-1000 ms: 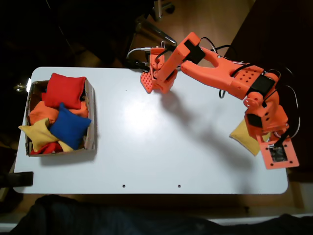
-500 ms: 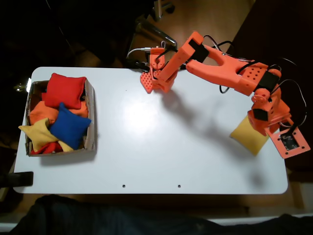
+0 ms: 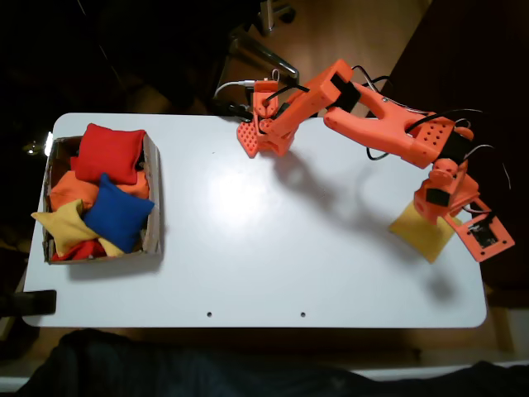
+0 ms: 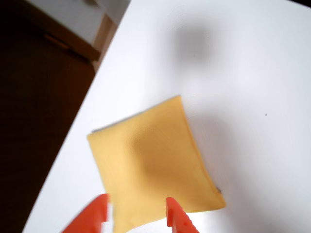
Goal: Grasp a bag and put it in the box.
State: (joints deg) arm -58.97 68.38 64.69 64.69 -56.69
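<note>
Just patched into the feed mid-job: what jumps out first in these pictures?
The orange arm stretches across the white table in the fixed view, its jaws open just above the golden-yellow bag near the table's right edge. At the far left, the cardboard box is already heaped with red, orange, blue and yellow beanbags.

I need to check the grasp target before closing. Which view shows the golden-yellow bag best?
The wrist view: the bag lies flat and unobstructed near the table edge, with the open pincer tips at its near edge. In the fixed view, the arm partly covers the bag.
</note>
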